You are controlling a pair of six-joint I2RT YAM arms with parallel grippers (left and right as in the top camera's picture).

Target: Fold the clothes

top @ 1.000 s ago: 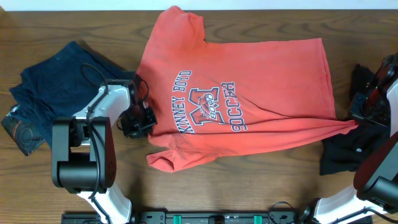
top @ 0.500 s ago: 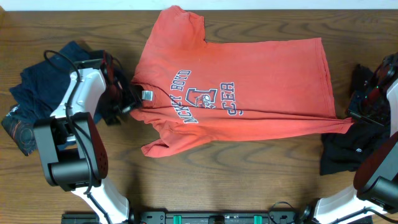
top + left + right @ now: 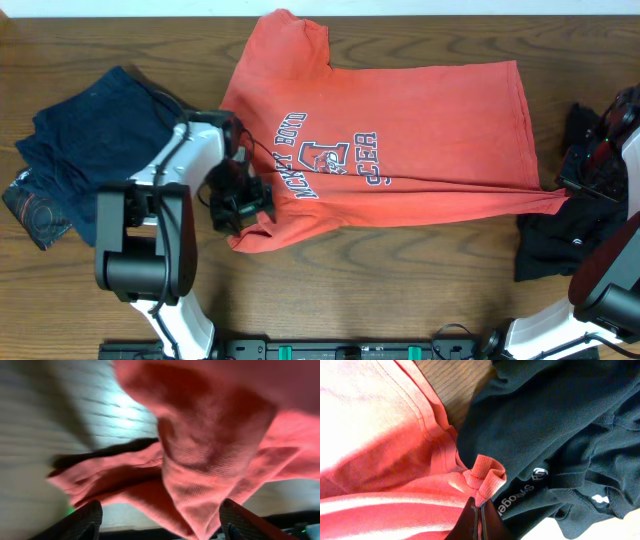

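looking across from the left edge, i see a crumpled navy garment [image 3: 85,145] heaped on the wooden table [image 3: 400,300], soft and deeply wrinkled, with a darker printed piece showing at its lower left corner. just to its right the left arm bends over the wood. the left claw [image 3: 240,200] sits over the bunched lower left corner of the red t-shirt [image 3: 420,130]. in the left wrist view its fingers [image 3: 82,520] are spread wide, and a thick ridge of ribbed red knit rises between them; i cannot tell whether either pad touches it. the shirt itself lies across the middle of the table, one sleeve pointing to the far edge. its white and navy lettering is partly swallowed by a fold, and a long crease runs from the print toward the lower right corner. at that corner the right claw [image 3: 575,188] has its fingers [image 3: 467,522] pressed together, pinching a small rolled nub of the double-stitched hem. a black garment [image 3: 560,425] crowds right up against the pinch, touching the red hem. it is a smoother knit lying in loose folds, with small white lettering on it, and it spreads under the right arm at the table's right edge.
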